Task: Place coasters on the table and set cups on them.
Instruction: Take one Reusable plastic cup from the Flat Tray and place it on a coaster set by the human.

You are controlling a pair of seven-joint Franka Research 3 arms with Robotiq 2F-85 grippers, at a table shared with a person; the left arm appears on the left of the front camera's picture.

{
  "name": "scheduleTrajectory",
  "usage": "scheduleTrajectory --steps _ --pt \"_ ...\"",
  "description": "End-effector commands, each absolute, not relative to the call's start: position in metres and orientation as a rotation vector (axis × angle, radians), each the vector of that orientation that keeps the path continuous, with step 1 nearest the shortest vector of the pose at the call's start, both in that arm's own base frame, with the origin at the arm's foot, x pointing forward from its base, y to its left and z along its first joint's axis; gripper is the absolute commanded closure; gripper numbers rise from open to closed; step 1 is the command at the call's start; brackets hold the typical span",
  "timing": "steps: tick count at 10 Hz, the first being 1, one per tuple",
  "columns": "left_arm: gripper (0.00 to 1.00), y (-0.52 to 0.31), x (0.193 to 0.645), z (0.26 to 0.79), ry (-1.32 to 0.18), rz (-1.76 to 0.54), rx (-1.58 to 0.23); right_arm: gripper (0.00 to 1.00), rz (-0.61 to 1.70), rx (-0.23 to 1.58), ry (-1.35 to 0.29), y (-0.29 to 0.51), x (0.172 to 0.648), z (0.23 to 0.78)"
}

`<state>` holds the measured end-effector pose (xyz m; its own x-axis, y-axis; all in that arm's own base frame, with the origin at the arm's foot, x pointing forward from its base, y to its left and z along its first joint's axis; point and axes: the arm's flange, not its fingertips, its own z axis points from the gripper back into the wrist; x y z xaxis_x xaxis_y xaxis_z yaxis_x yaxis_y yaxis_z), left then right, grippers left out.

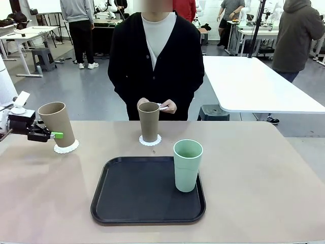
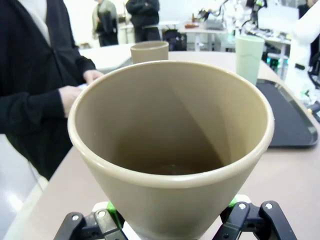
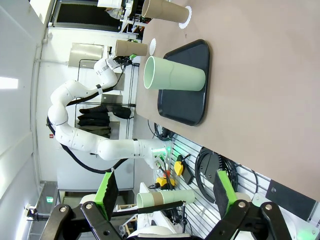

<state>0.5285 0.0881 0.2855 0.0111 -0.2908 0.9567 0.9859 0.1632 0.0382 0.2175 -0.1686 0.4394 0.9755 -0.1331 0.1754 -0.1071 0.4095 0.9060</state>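
Cups are the story, and the left gripper (image 1: 53,133) has one: its pads are clamped on the lower body of a tan cup (image 1: 57,123) at the left of the table (image 1: 264,173). The cup is tilted, rim leaning outward, base down at a lacy white coaster (image 1: 66,148). The job now, by my read, is to bring it upright, centre the base on the doily without dragging the paper, then let go cleanly. A matching tan cup (image 1: 149,121) stands upright on its own coaster (image 1: 150,141) before the person. The mint cup (image 1: 187,165), matte and tapered, waits on the black tray (image 1: 137,198). The right gripper (image 3: 166,189) hangs wide apart, holding nothing.
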Motion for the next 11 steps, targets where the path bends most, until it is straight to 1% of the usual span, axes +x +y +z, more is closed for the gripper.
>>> scheduleTrajectory --steps 1,7,11 --pt "0.16 0.099 0.533 0.286 -1.078 -1.258 -0.822 0.0 -0.006 1.176 -0.257 -0.169 0.219 0.44" --pt "0.16 0.106 0.558 0.267 -1.021 -1.212 -0.827 0.0 -0.006 1.176 -0.257 -0.169 0.219 0.44" --pt "0.16 0.105 0.559 0.266 -1.01 -1.207 -0.844 0.0 -0.006 1.176 -0.257 -0.169 0.219 0.44"
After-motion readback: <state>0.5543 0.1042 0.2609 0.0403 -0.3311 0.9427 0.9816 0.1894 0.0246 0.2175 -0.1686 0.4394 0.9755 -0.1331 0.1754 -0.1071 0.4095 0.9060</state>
